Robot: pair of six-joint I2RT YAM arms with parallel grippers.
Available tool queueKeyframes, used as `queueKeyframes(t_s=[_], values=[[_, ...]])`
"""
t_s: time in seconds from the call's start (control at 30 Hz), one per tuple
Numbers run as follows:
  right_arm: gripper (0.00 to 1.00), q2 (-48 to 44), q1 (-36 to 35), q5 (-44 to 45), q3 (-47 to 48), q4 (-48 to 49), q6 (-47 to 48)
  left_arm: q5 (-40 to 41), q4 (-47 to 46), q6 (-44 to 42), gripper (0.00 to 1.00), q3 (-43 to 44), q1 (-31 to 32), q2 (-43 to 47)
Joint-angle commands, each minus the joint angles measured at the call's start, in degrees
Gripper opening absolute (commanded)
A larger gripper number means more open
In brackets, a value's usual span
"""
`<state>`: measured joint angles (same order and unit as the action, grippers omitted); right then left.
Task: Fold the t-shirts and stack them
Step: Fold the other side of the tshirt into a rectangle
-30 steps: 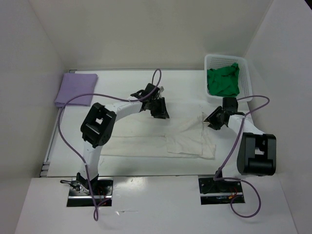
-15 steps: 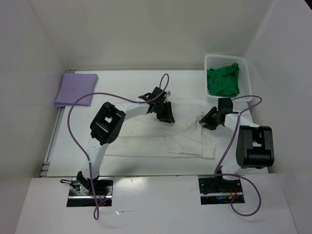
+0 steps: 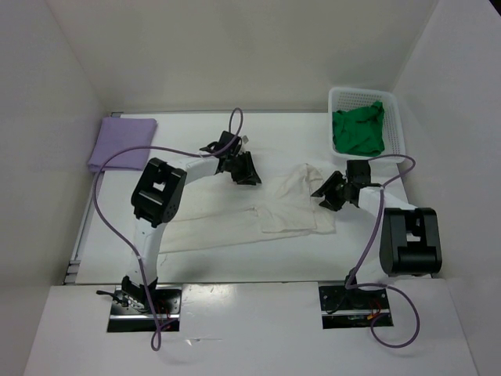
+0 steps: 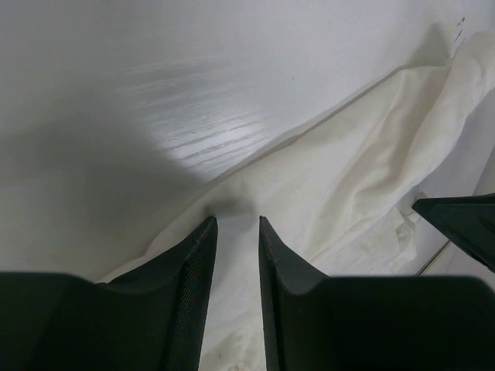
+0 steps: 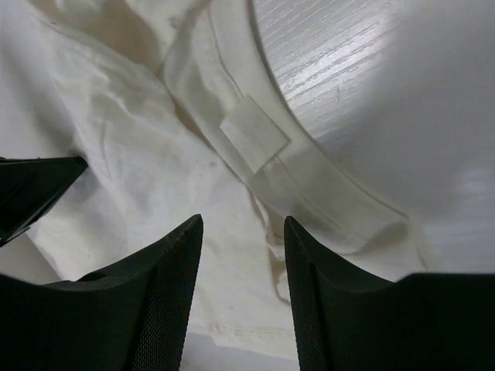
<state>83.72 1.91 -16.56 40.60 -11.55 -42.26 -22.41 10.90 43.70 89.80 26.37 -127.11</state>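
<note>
We are folding the off-white shirt (image 3: 290, 205) in the middle of the table (image 3: 203, 266): our left gripper (image 4: 237, 224) is just over its far edge, our right gripper (image 5: 241, 224) hangs over its right side with fingers apart, and next we think it must grab there.

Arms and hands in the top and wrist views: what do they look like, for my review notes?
The left arm and right arm are white links with chunky black joint housings, on dark base plates. A purple cable loops along each. The left hand and right hand are black, each with two flat tapered fingers, finely textured inside.
</note>
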Motion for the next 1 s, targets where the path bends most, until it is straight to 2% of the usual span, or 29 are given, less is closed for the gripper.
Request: queueKeyframes(t_s=[0.0, 0.13, 0.27, 0.43, 0.53, 0.63, 0.83, 0.97], values=[[0.52, 2.8, -0.9, -2.4, 3.0, 4.0, 1.5, 4.5, 2.6, -2.9, 0.36, -2.7, -1.2, 1.1], [0.49, 7.4, -0.9, -1.7, 6.1, 5.0, 2.2, 3.3, 2.1, -2.9, 0.36, -3.2, -0.7, 2.3], [0.37, 9.0, -1.4, -4.2, 9.1, 5.6, 2.7, 2.1, 2.1, -2.4, 0.36, -3.2, 0.5, 4.3], [0.37, 6.1, -1.4, -2.0, 9.7, 7.1, 2.7, 1.6, 1.6, -0.8, 0.36, -2.7, 3.4, 5.8], [0.43, 10.3, -1.9, -3.5, 12.3, 7.2, 3.2, 1.0, 1.6, -0.8, 0.36, -0.2, 4.7, 4.5], [0.44, 13.8, -2.4, -3.5, 14.9, 7.2, 4.5, 1.0, 2.5, -0.8, 0.36, 1.3, 4.7, 2.7], [0.44, 18.1, -4.1, -3.5, 18.6, 6.6, 5.7, 2.0, 3.1, -0.8, 0.36, 3.5, 4.7, 1.0], [0.40, 19.6, -5.2, -3.5, 19.2, 5.9, 6.2, 2.0, 3.7, -0.8, 0.36, 4.7, 4.7, -0.7]])
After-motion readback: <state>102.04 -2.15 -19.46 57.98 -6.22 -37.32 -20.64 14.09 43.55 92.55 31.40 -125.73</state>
